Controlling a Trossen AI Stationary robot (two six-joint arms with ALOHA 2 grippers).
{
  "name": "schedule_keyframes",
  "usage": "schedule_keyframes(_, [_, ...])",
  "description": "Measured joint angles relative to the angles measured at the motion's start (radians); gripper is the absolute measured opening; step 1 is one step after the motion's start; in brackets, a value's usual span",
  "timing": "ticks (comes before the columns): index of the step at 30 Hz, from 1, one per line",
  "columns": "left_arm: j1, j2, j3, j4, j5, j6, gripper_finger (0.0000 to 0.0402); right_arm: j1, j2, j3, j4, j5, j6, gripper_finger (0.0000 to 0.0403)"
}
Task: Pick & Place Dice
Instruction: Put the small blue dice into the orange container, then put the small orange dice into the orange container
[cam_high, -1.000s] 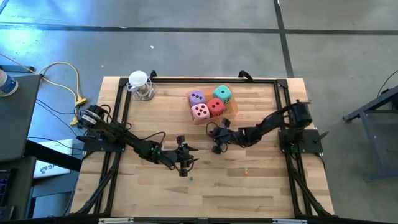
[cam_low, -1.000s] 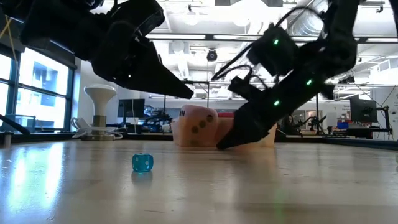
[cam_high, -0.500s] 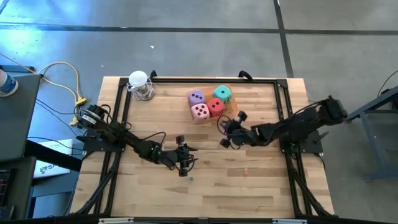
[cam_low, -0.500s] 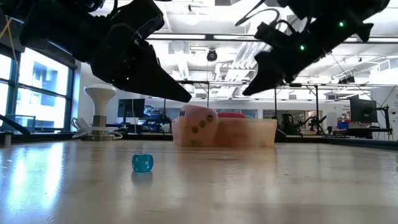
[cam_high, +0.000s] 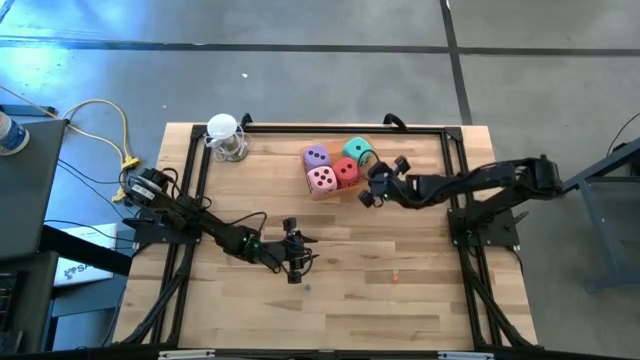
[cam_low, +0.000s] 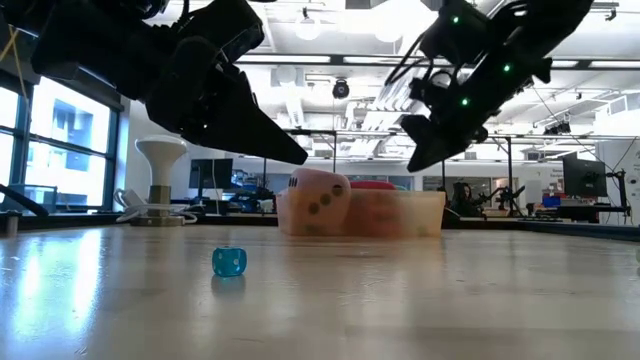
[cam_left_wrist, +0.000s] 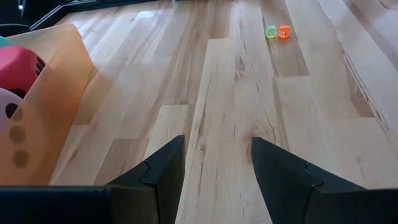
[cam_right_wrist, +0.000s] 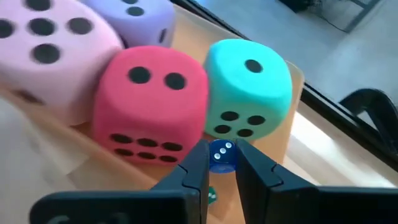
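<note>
Four soft dice sit side by side in a shallow orange tray (cam_high: 374, 176): purple (cam_high: 316, 156), teal-green (cam_high: 357, 151), red (cam_high: 347, 172) and pink (cam_high: 322, 180). My right gripper (cam_high: 370, 186) hovers at the tray's right near corner, shut on a tiny blue cube with white pips (cam_right_wrist: 221, 154), just in front of the red die (cam_right_wrist: 149, 102) and the teal-green die (cam_right_wrist: 247, 87). My left gripper (cam_high: 298, 250) waits open above the table's middle (cam_left_wrist: 217, 162). Another tiny teal cube (cam_low: 229, 262) lies on the table below it. My right gripper pinches the tiny blue cube (cam_right_wrist: 221, 154) between its two fingertips (cam_right_wrist: 200, 163), which press on two opposite faces. The cube is lifted clear, in the air above the tray's near edge. The fingers slant down from the table's right side.
A white stand (cam_high: 225, 135) is at the table's far left. Two tiny beads, orange (cam_left_wrist: 284, 32) and green (cam_left_wrist: 271, 32), lie on the bare wood toward the near edge (cam_high: 396, 277). Black frame rails run along the table's sides.
My right gripper has risen from the table top and moved toward the far edge, reaching the tray's right near corner. The left arm and the four soft dice have kept still.
</note>
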Motion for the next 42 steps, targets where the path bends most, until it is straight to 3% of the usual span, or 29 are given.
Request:
schedule_keyframes(6, [-0.005, 0.000, 0.000, 0.000, 0.000, 0.004, 0.0177, -0.034, 0.000, 0.000, 0.005, -0.041, -0.004, 0.0065])
schedule_keyframes(19, [-0.005, 0.000, 0.001, 0.000, 0.000, 0.004, 0.0177, -0.033, 0.000, 0.000, 0.044, -0.038, -0.010, 0.0206])
schedule_keyframes(24, [-0.005, 0.000, 0.002, 0.000, 0.000, 0.004, 0.0177, -0.010, -0.014, 0.000, 0.138, -0.069, -0.108, 0.0241])
schedule_keyframes(30, [-0.005, 0.000, 0.002, -0.003, 0.000, 0.004, 0.0177, 0.139, -0.129, 0.000, 0.358, -0.177, -0.351, 0.0249])
schedule_keyframes(36, [-0.005, 0.000, 0.002, -0.026, 0.000, 0.003, 0.0177, 0.342, -0.294, 0.001, 0.267, -0.238, -0.429, 0.0242])
schedule_keyframes(39, [-0.005, 0.000, 0.002, -0.030, 0.000, 0.003, 0.0177, 0.477, -0.333, 0.001, 0.234, -0.293, -0.421, 0.0236])
schedule_keyframes(42, [-0.005, 0.000, 0.002, -0.030, 0.000, 0.002, 0.0177, 0.626, -0.340, 0.001, 0.244, -0.266, -0.421, 0.0228])
